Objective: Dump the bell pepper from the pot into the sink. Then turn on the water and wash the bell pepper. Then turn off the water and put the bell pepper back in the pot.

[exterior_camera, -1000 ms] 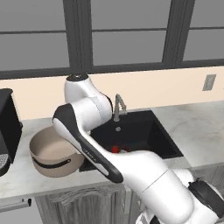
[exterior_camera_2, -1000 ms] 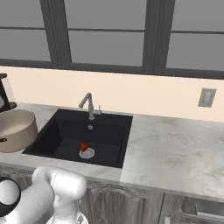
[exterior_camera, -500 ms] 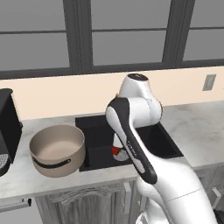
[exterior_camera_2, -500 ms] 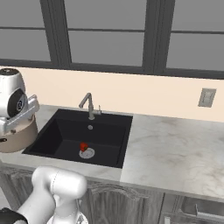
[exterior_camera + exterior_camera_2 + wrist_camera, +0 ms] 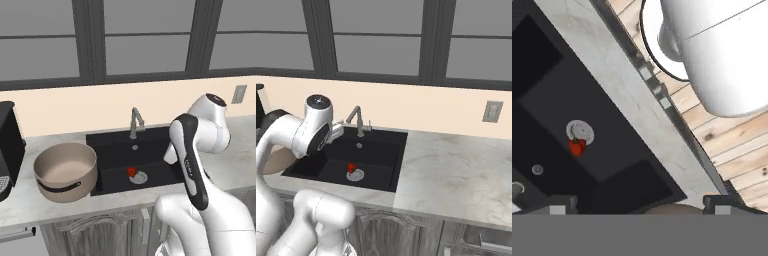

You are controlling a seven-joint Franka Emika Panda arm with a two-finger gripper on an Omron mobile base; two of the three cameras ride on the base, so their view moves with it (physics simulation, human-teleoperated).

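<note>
The red bell pepper (image 5: 131, 171) (image 5: 351, 167) (image 5: 576, 146) lies on the floor of the black sink (image 5: 150, 145) (image 5: 376, 150) (image 5: 542, 100), touching the silver drain (image 5: 580, 131). No water runs from the grey faucet (image 5: 135, 121) (image 5: 357, 119). The beige pot (image 5: 65, 170) stands upright on the counter left of the sink, with nothing showing inside it. My gripper (image 5: 639, 209) hangs high above the sink and looks down into it. Its fingertips (image 5: 562, 207) stand wide apart with nothing between them, so it is open.
A black appliance (image 5: 7, 145) stands at the far left of the counter beside the pot. The marble counter (image 5: 456, 170) stretches right of the sink, below a wall outlet (image 5: 492, 111). My white arm (image 5: 200, 145) crosses in front of the sink's right end.
The arm has swung from over the pot on the left across to the sink's right side. Pot and bell pepper have stayed where they were.
</note>
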